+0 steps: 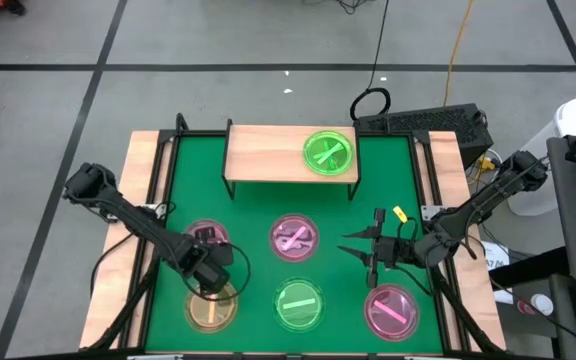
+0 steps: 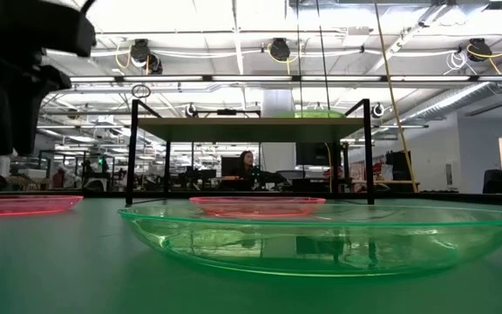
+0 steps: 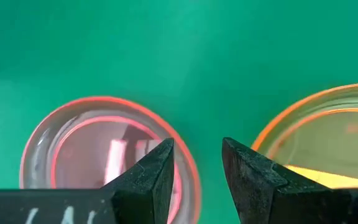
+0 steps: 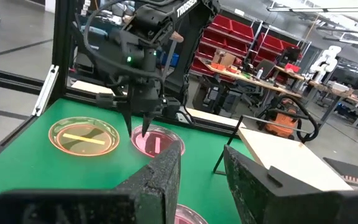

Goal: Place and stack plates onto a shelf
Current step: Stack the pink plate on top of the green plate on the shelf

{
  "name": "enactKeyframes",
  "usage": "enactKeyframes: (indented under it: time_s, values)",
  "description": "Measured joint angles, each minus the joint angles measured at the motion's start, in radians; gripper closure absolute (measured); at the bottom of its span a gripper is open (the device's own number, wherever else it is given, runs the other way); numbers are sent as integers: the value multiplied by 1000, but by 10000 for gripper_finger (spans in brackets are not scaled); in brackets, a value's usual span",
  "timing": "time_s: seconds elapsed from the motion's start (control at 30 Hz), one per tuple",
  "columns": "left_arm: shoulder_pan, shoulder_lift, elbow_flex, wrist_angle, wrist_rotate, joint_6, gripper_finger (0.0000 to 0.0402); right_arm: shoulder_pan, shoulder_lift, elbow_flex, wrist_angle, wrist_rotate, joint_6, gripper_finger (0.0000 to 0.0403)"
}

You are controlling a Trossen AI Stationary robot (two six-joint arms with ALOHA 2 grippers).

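One green plate (image 1: 328, 153) on shelf (image 1: 268, 155); five on mat: three pink, one green, one yellow (image 1: 211, 308); left gripper (image 1: 211, 284) slightly open, empty, between yellow and pink (image 1: 206, 237); right gripper (image 1: 363, 250) open, empty.

Floor (image 1: 218, 40): grey, marked with dark tape lines. Ceiling: exposed ducts and pipes, long strip lights (image 2: 260, 80) lit. Far side of room: workbenches, monitors, a seated person (image 2: 249, 167). Red storage bins (image 4: 244, 46) on racks beyond a cluttered bench. An orange cable (image 1: 455, 50) trails across the floor
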Motion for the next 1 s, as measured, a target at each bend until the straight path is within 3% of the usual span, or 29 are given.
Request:
enactKeyframes:
  time_s: [0.2,0.47,1.0]
  values:
    - [5,-107,-24,37,-22,17,259,0,0,0,0,0,-3,298]
    - [9,-285,-191,106,-40,-191,259,0,0,0,-1,0,-18,298]
    - [-34,-90,-174,140,4,-152,259,-1,0,0,0,1,-19,298]
